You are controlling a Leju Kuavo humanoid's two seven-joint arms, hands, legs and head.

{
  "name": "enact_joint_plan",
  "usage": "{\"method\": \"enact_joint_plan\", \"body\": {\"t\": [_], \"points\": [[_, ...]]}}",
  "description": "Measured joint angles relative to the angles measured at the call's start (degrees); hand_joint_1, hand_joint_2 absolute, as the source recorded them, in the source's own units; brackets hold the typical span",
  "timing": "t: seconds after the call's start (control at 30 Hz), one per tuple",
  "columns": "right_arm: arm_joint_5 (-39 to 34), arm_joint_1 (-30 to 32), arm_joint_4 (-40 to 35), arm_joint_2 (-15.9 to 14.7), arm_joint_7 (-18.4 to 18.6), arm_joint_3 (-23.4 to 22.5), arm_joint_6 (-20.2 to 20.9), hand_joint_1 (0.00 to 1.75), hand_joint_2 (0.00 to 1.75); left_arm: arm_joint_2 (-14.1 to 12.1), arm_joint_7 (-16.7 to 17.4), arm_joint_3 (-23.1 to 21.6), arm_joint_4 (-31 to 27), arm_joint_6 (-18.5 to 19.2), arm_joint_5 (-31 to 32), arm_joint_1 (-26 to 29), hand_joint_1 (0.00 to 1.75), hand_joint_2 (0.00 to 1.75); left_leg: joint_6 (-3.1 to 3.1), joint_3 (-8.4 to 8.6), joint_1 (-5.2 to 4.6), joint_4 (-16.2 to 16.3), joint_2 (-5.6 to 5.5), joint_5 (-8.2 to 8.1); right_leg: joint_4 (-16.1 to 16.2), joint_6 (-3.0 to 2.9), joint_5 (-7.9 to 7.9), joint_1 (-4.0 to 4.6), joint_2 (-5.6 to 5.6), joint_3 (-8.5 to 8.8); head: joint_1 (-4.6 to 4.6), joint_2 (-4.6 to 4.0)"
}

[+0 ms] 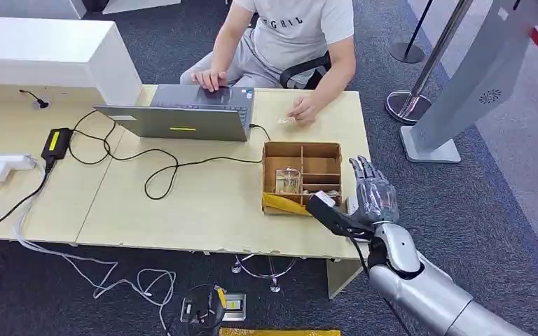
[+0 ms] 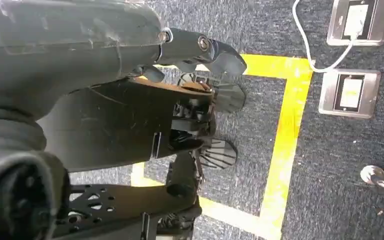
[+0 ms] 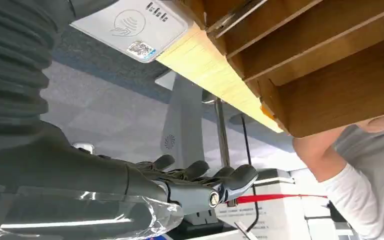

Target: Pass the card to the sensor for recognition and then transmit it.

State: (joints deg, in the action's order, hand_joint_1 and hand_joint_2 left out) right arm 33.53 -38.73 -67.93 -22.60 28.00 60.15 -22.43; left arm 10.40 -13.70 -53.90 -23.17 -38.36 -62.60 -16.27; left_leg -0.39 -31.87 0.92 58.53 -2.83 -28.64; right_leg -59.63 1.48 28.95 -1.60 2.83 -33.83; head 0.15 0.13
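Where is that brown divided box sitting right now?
In the head view, the wooden box sits at the table's right end, between the laptop and the right hand.

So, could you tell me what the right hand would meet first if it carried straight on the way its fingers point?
Probably nothing: the right hand points away along the table edge, just right of the wooden box. Depth is unclear.

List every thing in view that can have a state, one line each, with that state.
right hand: raised beside the wooden box, fingers apart, holding nothing
left hand: hanging over the floor, holding nothing
wooden box: upright on the table, open-topped, items in its compartments
card reader: lying flat on the table beside the box
laptop: open, the person's hand on it
power strip: cables plugged in
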Motion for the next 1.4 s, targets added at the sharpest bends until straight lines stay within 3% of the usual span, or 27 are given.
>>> {"method": "enact_joint_plan", "body": {"t": [0.4, 0.97, 1.27, 1.3, 1.33, 1.37, 1.4], "points": [[4.31, 0.63, 1.55, 3.41, -1.49, 0.02, -0.26, 0.00, 1.75, -0.09, 0.33, -0.09, -0.15, 0.00, 0.98, 0.16, 0.00, 0.00, 0.00, -0.01, 0.02, -0.01, 0.00, 0.00, 0.00, 0.00, 0.00, 0.01, 0.01, -0.01, 0.00, 0.00], [3.91, -0.93, 9.97, 9.03, -5.01, -0.07, -0.20, 0.00, 1.75, -0.13, 1.75, -0.31, -0.96, 0.02, -0.04, -0.32, 0.00, 0.00, 0.00, -0.01, 0.02, 0.00, -0.01, 0.00, 0.00, 0.00, 0.00, 0.01, 0.00, -0.01, 0.00, 0.00], [3.63, -1.90, 13.81, 10.36, -5.51, -0.09, -0.20, 0.00, 1.75, -0.24, 1.75, -1.25, -0.96, 0.02, -1.09, -0.50, 0.00, 0.00, 0.00, -0.01, 0.02, 0.00, 0.00, 0.00, 0.00, 0.00, 0.00, 0.01, 0.00, -0.01, 0.02, 0.00], [3.63, -2.03, 14.18, 10.41, -5.90, -0.09, -0.24, 0.61, 1.75, -0.26, 1.75, -1.27, -0.96, 0.02, -1.35, -0.51, 0.00, 0.00, 0.00, -0.01, 0.02, 0.00, 0.00, 0.00, 0.00, 0.00, 0.00, 0.01, 0.00, -0.01, 0.00, 0.00], [3.61, -2.20, 14.58, 10.43, -6.12, -0.09, -0.28, 0.61, 1.75, -0.28, 1.75, -1.33, -0.96, 0.02, -1.64, -0.54, 0.00, 0.00, 0.00, -0.01, 0.02, 0.00, -0.01, 0.00, 0.00, 0.00, 0.00, 0.01, 0.00, -0.01, 0.02, 0.00], [3.61, -2.32, 15.01, 10.51, -6.25, -0.11, -0.31, 1.47, 1.75, -0.28, 1.77, -1.42, -0.96, 0.06, -1.73, -0.56, 0.00, 0.00, 0.00, -0.01, 0.02, -0.01, -0.01, 0.00, 0.00, 0.00, 0.00, 0.01, -0.01, -0.01, 0.02, 0.00], [3.70, -2.43, 15.50, 10.62, -6.12, -0.13, -0.37, 1.75, 1.75, -0.33, 2.12, -1.60, -0.96, 0.40, -1.62, -0.55, 0.00, 0.00, 0.00, -0.02, 0.02, -0.01, -0.01, 0.00, 0.00, 0.00, 0.00, 0.02, -0.01, -0.01, 0.02, 0.00]]}}
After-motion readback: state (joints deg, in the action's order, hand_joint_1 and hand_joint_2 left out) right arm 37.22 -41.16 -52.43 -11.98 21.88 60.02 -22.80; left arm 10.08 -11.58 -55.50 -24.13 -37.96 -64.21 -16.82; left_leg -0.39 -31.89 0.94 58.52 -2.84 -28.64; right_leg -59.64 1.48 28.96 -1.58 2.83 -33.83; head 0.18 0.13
